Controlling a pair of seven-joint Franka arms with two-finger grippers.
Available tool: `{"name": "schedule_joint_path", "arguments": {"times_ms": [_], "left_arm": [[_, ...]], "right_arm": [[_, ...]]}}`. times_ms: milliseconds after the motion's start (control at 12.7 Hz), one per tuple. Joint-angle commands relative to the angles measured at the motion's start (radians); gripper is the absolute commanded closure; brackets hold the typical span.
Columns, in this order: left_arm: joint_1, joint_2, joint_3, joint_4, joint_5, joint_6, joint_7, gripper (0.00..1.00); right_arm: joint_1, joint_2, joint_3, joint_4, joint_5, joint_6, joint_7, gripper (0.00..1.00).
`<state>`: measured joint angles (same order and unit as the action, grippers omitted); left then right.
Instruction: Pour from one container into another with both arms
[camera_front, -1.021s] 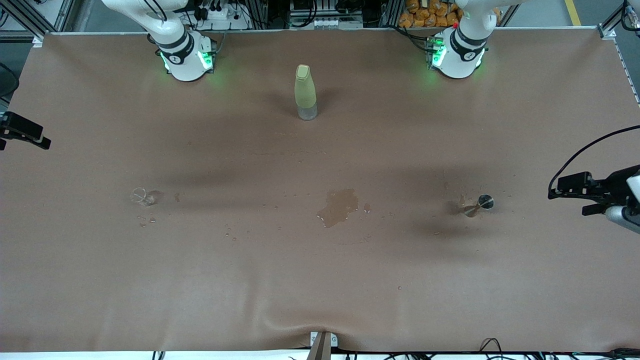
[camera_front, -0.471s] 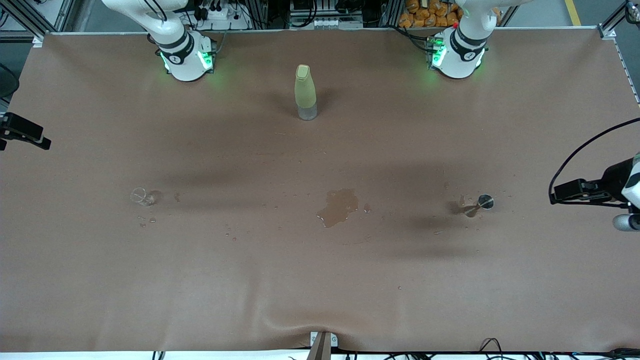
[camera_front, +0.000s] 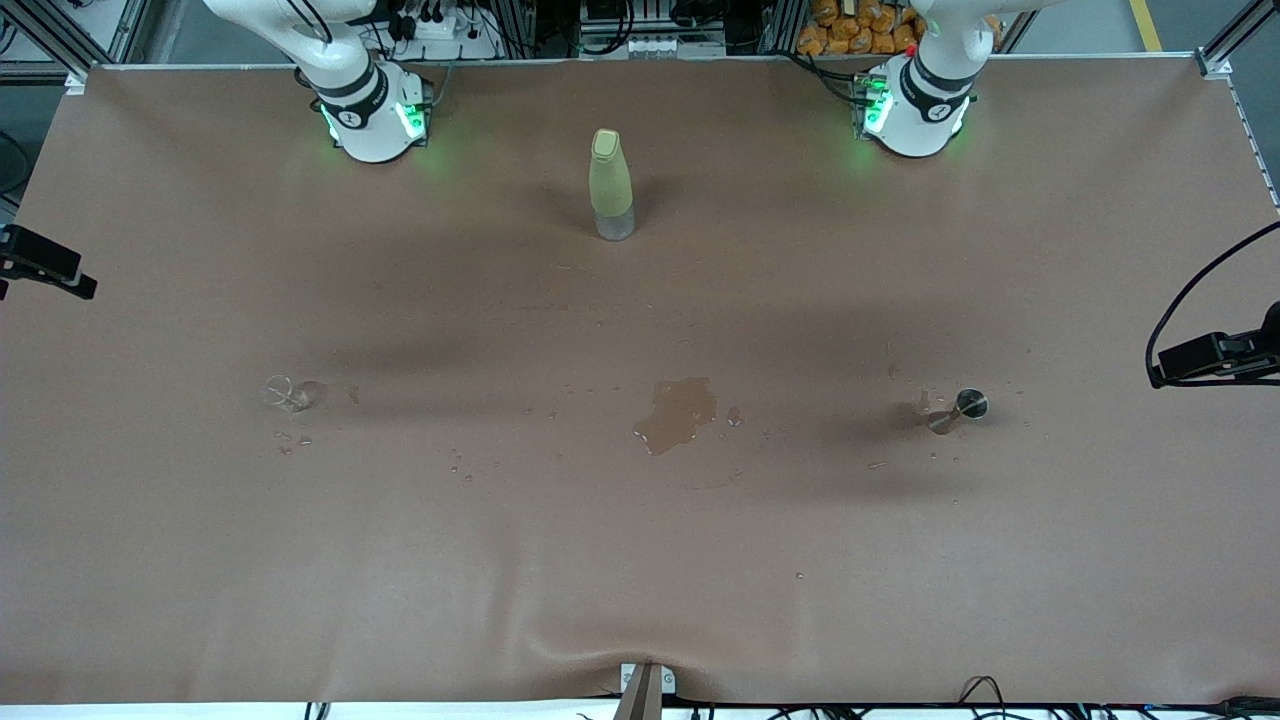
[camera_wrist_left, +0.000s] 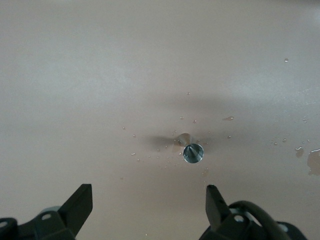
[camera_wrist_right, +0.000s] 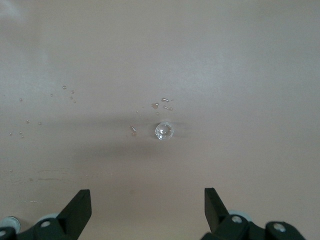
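Standing apart on the brown table cover (camera_front: 640, 560), the two little vessels suggest either a pour already made or one not yet begun; the pictures alone do not settle which. A puddle (camera_front: 678, 412) lies in the middle of the cover with droplets scattered around it, so liquid has reached the cloth, and I take that puddle as my landmark.

The see-through glass cup (camera_front: 283, 393) stands well apart from the puddle, toward the right arm's end of the table, about as near the front camera as the puddle is. The grey-topped cup (camera_front: 962, 407) stands well apart from the puddle toward the left arm's end, at about the same nearness. A tall yellow-green bottle (camera_front: 610, 185) stands upright, farther from the front camera than the puddle.

Neither cup is held. The left gripper (camera_wrist_left: 149, 200) hangs high over the grey-topped cup with its jaws spread wide and empty. The right gripper (camera_wrist_right: 148, 202) hangs high over the glass cup, jaws likewise wide and empty. Whether either cup contains liquid cannot be made out.

If pouring remains, both grasps, the lift, the meeting and the tilt are all left to do.
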<state>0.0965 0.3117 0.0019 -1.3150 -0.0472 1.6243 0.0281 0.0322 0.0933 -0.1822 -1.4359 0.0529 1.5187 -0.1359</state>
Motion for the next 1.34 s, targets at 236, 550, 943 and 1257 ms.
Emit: {"name": "schedule_joint_path", "arguments": {"times_ms": [236,550,943,1257], "left_arm": [[0.008,-0.055,-0.007,-0.055,0.010,0.005,-0.025,0.00],[-0.001,-0.124,-0.007,-0.136,0.009,0.046,-0.027,0.00],[-0.140,-0.123,0.124,-0.139,-0.016,0.058,-0.007,0.00],[-0.135,-0.109,0.122,-0.138,-0.014,0.055,0.041,0.00]], "right_arm": [[0.015,0.005,0.001,-0.009,0.011,0.015,-0.002,0.00],[0.012,0.005,0.001,-0.003,0.011,0.017,0.001,0.00],[0.009,0.005,0.001,-0.005,0.011,0.018,0.001,0.00],[0.005,0.006,0.001,-0.003,0.011,0.038,0.001,0.00]]}}
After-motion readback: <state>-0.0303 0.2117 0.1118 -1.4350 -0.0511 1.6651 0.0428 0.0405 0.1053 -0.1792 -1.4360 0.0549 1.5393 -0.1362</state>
